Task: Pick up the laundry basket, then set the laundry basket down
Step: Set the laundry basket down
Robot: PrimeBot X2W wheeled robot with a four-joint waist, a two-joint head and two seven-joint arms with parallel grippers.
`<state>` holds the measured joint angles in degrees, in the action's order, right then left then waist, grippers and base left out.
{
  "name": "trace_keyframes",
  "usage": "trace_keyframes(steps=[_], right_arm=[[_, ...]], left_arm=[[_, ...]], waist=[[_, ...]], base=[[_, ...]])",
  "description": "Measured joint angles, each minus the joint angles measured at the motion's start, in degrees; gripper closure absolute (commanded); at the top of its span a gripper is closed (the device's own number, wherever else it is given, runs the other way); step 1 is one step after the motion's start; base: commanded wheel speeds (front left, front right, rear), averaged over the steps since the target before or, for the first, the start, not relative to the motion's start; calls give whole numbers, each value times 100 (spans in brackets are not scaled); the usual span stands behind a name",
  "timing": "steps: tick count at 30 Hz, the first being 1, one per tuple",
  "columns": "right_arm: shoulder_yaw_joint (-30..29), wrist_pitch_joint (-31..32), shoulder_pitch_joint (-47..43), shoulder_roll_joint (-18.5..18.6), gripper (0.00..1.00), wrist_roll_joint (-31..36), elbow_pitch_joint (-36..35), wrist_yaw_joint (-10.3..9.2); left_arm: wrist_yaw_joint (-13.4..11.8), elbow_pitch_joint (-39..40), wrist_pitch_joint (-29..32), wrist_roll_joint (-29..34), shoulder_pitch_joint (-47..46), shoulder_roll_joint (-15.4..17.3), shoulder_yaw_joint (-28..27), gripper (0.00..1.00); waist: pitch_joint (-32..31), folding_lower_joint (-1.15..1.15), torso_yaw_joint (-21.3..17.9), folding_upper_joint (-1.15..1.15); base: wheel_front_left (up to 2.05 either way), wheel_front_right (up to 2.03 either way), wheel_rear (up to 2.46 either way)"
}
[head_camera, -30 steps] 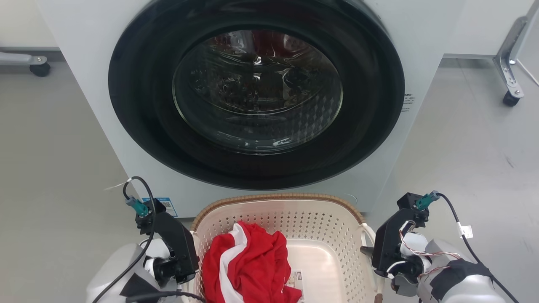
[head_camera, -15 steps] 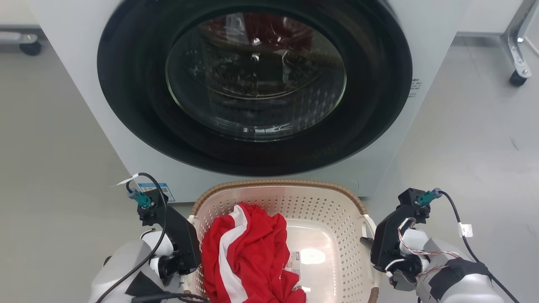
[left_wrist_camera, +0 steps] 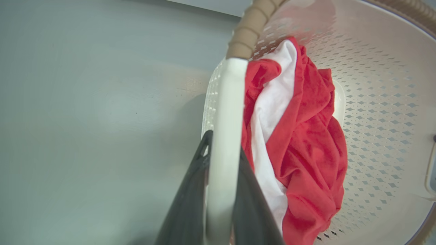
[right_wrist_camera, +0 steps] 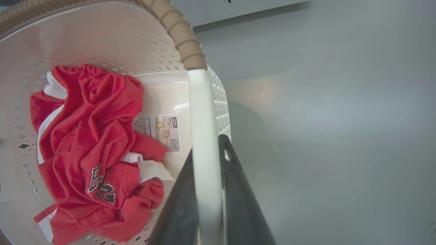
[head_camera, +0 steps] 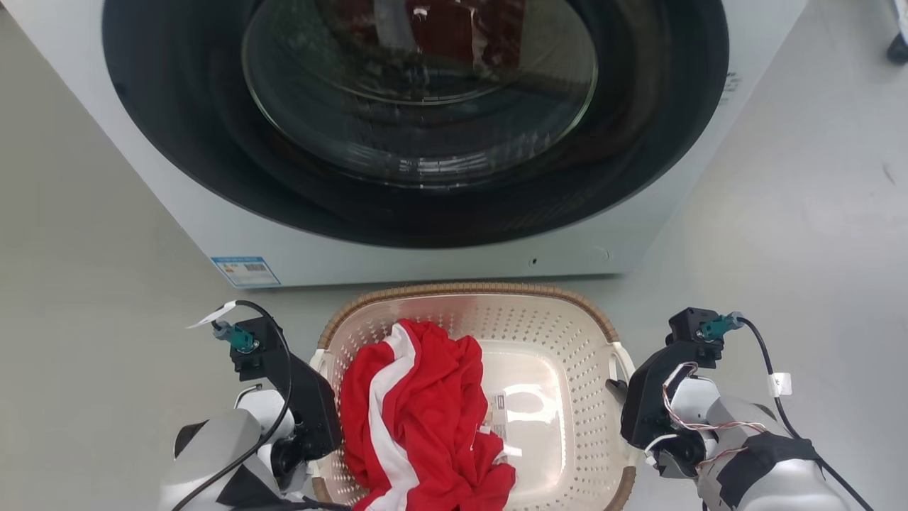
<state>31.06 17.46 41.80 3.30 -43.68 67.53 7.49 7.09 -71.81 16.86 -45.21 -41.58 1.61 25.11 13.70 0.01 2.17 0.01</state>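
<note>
The laundry basket (head_camera: 468, 291) is cream-white with perforated walls and a brown woven-look rim, and it sits at the bottom centre of the head view. A red and white garment (head_camera: 418, 419) lies in its left half, beside a label (head_camera: 500, 413) on the smooth base. My left gripper (head_camera: 319, 426) is shut on the basket's left white handle (left_wrist_camera: 226, 119). My right gripper (head_camera: 626, 419) is shut on the right white handle (right_wrist_camera: 201, 119). Each wrist view shows the handle pinched between that gripper's two dark fingers. I cannot tell whether the basket touches the floor.
A big white washing machine (head_camera: 177, 213) with a shut, dark round door (head_camera: 425, 106) stands just beyond the basket. Grey floor (head_camera: 780, 234) spreads on both sides. A dark caster (head_camera: 897, 48) shows at the top right edge.
The head camera has tilted down, so the washing machine has slid up the picture. More floor shows between it and the basket. Both grippers have kept their hold on the handles.
</note>
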Motion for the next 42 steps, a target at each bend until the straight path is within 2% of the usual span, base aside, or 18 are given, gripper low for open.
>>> trace_keyframes(steps=[21,42], right_arm=[[155,-1404,392,67,100,450,-209,-51],[383,-2513,732,155,100,836,-216,-94]], left_arm=[[-53,335,-1347,316,-206,20,168,100],[-109,408,-2464,623,-410,23,377,100]], waist=[[1532,1,-7,0],[2899,0,-43,0]], base=[[0,0,0],[0,0,0]])
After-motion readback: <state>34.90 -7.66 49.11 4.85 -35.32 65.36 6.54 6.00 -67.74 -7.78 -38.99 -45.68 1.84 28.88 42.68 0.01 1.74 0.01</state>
